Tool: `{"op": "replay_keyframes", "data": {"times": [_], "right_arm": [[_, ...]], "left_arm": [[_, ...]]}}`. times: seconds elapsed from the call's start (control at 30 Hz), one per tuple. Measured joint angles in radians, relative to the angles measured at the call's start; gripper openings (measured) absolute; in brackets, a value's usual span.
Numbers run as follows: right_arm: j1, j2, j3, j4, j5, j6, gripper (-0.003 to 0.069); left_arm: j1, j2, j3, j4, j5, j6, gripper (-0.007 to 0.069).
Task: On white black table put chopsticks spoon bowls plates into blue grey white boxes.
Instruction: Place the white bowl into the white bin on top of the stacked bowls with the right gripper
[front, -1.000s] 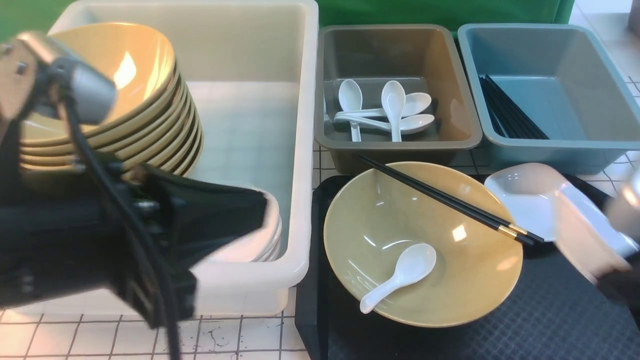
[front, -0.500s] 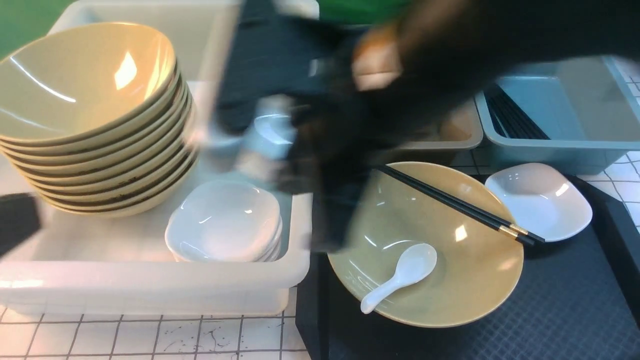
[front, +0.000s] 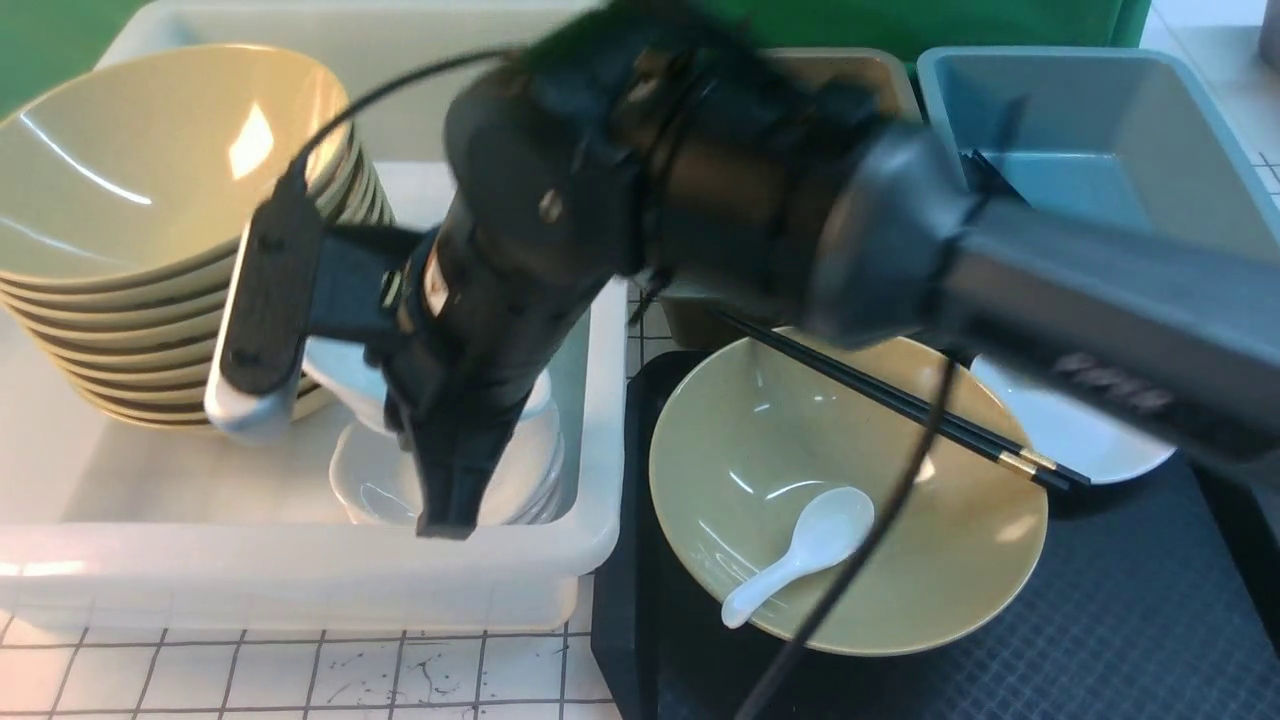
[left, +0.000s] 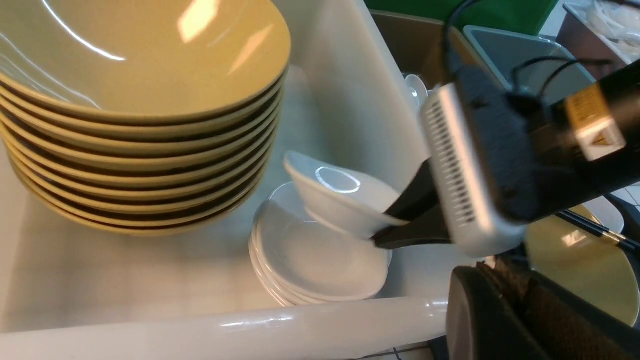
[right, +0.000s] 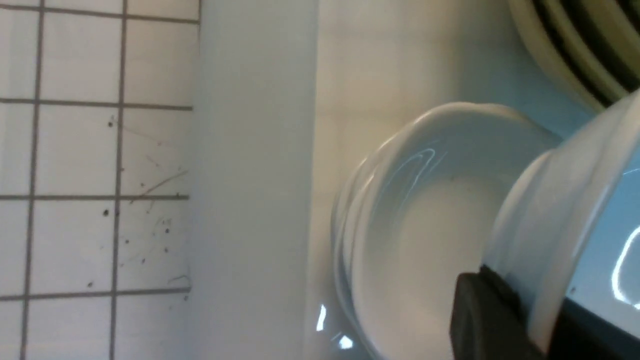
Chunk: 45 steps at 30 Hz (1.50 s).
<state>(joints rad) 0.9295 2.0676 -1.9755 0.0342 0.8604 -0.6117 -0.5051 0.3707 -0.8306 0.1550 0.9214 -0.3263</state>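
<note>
Left wrist view | right claw (left: 387, 227) pinching tilted plate (left: 330, 192) | above plate stack (left: 310, 260) in white box (left: 250, 325)

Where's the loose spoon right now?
Front view: the spoon lies inside the lone yellow bowl on the black tray, right of the white box, chopsticks across the rim.

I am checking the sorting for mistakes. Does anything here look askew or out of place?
Yes. The right claw holds a white plate steeply tilted above the plate stack in the white box, not level with it. The bowl stack beside it stands upright. Nothing looks spilled or broken.
</note>
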Motion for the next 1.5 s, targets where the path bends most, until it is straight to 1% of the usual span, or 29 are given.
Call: {"op": "replay_keyframes", "data": {"times": [0.17, 0.3, 0.43, 0.5, 0.57, 0.73, 0.77, 0.8, 0.83, 0.9, 1.0, 1.03, 1.1, 1.17, 1.27, 1.33, 1.37, 1.4, 1.5], "right_arm": [[-0.003, 0.066, -0.006, -0.006, -0.067, 0.000, 0.0056], [-0.005, 0.087, -0.010, -0.084, -0.080, 0.032, 0.0062], [-0.006, 0.089, -0.012, -0.095, -0.086, 0.051, 0.0072], [-0.006, 0.091, -0.012, -0.095, -0.083, 0.063, 0.0089], [-0.006, 0.093, -0.017, -0.095, -0.071, 0.070, 0.0121], [-0.006, 0.095, -0.019, -0.095, -0.033, 0.117, 0.0248], [-0.006, 0.095, -0.019, -0.095, -0.031, 0.117, 0.0254], [-0.006, 0.095, -0.021, -0.095, -0.026, 0.118, 0.0281], [-0.006, 0.099, -0.034, -0.095, -0.001, 0.123, 0.0317], [-0.005, 0.101, -0.064, -0.095, 0.044, 0.145, 0.0364], [0.000, 0.102, -0.146, -0.095, 0.147, 0.173, 0.0408], [0.002, 0.102, -0.206, -0.095, 0.219, 0.181, 0.0420], [0.006, 0.102, -0.300, -0.095, 0.310, 0.191, 0.0426], [0.007, 0.094, -0.345, -0.095, 0.310, 0.206, 0.0424], [0.007, 0.048, -0.381, -0.095, 0.310, 0.237, 0.0391], [0.007, -0.001, -0.359, -0.101, 0.310, 0.277, 0.0351], [0.007, -0.048, -0.322, -0.113, 0.310, 0.308, 0.0319], [0.007, -0.057, -0.314, -0.116, 0.310, 0.308, 0.0314], [-0.015, -0.247, -0.119, -0.177, 0.310, 0.380, 0.0237]], "left_arm": [[0.000, 0.000, -0.001, -0.001, 0.000, 0.000, -0.0001], [0.000, 0.000, -0.001, -0.009, 0.000, 0.000, -0.0001], [0.000, 0.000, -0.001, -0.027, 0.001, 0.000, -0.0001], [0.000, 0.000, -0.001, -0.037, 0.003, 0.001, -0.0001], [0.000, 0.000, -0.001, -0.048, 0.004, 0.006, -0.0001], [0.000, 0.000, -0.001, -0.061, 0.008, 0.029, -0.0001], [0.000, 0.000, -0.001, -0.061, 0.008, 0.031, -0.0001], [0.000, 0.000, -0.001, -0.065, 0.008, 0.036, -0.0001], [0.000, 0.000, -0.001, -0.073, 0.009, 0.046, -0.0001], [0.000, 0.000, -0.001, -0.083, 0.009, 0.054, -0.0001], [0.000, 0.000, -0.001, -0.094, 0.010, 0.062, -0.0001], [0.000, 0.000, -0.001, -0.097, 0.010, 0.065, -0.0001], [0.000, 0.000, -0.001, -0.107, 0.005, 0.072, -0.0001], [0.000, 0.000, -0.001, -0.121, -0.006, 0.081, -0.0001], [0.000, 0.000, -0.001, -0.186, -0.031, 0.132, -0.0001], [0.000, 0.000, -0.001, -0.228, -0.042, 0.169, -0.0001], [0.000, 0.000, -0.001, -0.261, -0.047, 0.194, -0.0001], [0.000, 0.000, -0.001, -0.266, -0.047, 0.197, -0.0001], [0.000, 0.000, -0.001, -0.342, -0.055, 0.255, -0.0001]]}}
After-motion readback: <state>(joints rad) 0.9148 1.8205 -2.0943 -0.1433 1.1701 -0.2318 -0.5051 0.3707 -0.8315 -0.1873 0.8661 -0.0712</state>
